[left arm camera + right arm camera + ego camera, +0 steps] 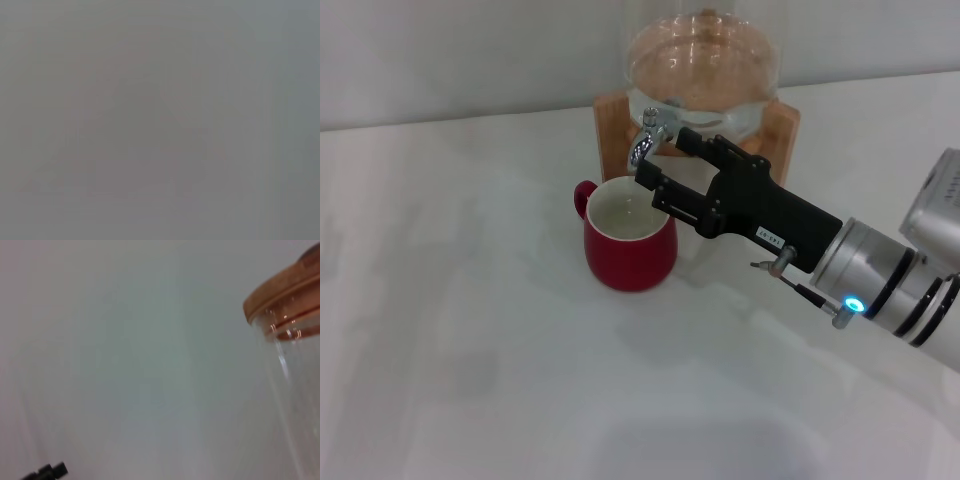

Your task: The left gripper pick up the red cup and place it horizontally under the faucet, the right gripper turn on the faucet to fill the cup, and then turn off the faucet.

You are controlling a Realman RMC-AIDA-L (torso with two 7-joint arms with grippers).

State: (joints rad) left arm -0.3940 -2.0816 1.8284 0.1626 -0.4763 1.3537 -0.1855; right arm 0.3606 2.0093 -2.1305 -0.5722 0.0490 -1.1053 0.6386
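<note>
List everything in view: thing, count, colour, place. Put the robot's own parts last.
Cup: one, dark red with a cream-white inside, upright on the table directly below the faucet's spout, handle toward the robot's left.
Faucet: one, shiny chrome, at the front of the glass jar, spout curving down over the cup.
Glass jar: one, clear with a wooden-brown lid, sitting in the wooden stand at the far side of the table.
Wooden stand: one, light brown, behind the cup.
Table: one, white, under everything.
Right gripper: one, black on a silver wrist with a blue light, fingers open, at the faucet above the cup's rim.
Left gripper: not in view.
</note>
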